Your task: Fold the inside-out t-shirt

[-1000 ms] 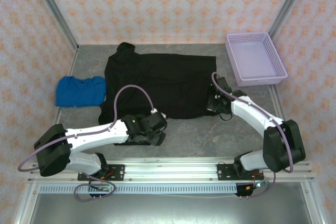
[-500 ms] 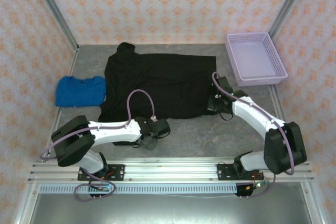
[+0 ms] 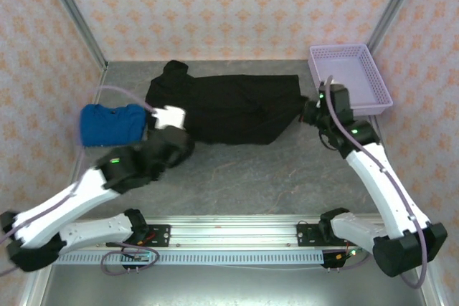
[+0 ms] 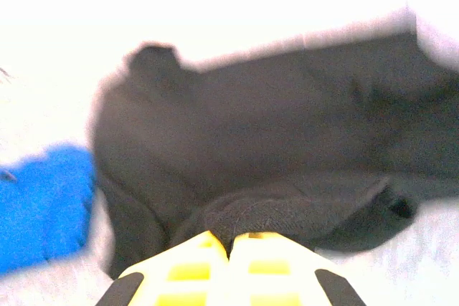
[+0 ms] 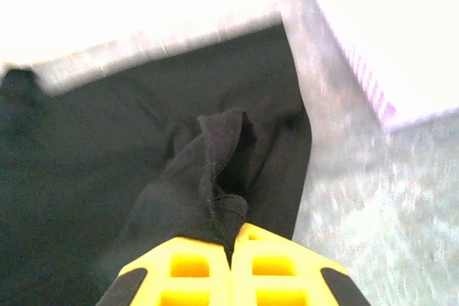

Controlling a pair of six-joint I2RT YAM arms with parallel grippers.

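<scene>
My arms have swung toward the far edge of the table [image 3: 287,170], carrying cloth along. My left gripper [image 4: 229,240] and right gripper [image 5: 231,233] each pinch the black t-shirt [image 3: 229,105], now narrower across the far-middle; a swing to spread it out looks underway.

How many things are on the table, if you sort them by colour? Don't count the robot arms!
Black: 1, the black t-shirt
Blue: 1, the blue garment
Purple: 1, the purple basket
Total: 3
</scene>
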